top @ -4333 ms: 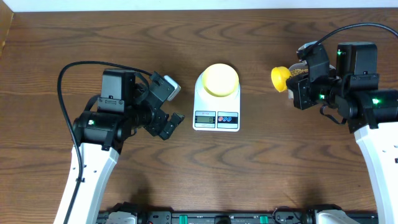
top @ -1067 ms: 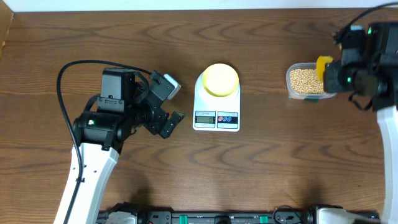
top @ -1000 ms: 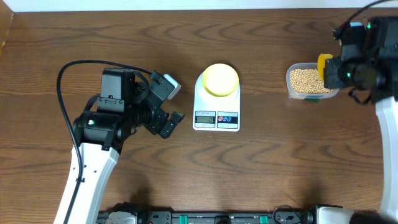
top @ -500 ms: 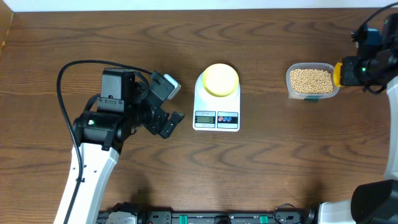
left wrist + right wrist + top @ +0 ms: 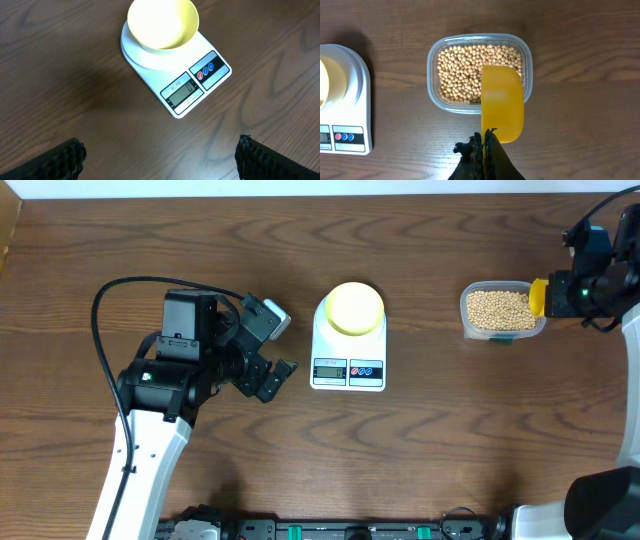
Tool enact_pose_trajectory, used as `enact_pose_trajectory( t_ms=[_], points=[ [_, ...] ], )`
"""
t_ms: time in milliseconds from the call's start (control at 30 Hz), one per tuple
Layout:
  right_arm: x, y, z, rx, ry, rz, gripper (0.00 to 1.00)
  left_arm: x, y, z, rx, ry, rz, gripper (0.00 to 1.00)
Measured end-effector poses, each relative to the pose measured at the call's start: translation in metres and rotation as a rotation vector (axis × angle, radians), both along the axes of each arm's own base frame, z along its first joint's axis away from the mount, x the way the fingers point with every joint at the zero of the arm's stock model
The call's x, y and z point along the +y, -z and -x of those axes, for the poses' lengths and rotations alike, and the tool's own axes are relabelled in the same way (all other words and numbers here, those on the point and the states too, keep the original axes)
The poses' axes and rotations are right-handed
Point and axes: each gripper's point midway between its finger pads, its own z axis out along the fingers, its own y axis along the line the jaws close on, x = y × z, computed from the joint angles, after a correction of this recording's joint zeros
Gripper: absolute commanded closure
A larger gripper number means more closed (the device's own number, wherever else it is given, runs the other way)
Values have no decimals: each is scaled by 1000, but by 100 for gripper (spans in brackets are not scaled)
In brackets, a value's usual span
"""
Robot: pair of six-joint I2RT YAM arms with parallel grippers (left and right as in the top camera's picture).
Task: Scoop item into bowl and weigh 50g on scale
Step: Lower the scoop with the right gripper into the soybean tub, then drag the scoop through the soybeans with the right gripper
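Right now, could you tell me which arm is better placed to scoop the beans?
Right. The right hand grips the yellow scoop, poised over the tub of beans; the left hand is open and empty beside the scale.

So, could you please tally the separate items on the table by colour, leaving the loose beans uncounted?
Yellow: 2 (bowl, scoop)
White: 1 (scale)
Clear: 1 (tub)
Total: 4
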Motion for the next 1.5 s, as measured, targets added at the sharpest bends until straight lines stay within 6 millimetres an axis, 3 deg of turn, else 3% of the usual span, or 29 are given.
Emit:
enact_pose_trajectory(
  t_ms=[267,1500],
  points=[
    [0,20,1,22,-1,-5,99,0,0,0,0,0,0,2],
    [-16,76,-19,-56,37,73,99,0,0,0,0,0,0,3]
  ],
)
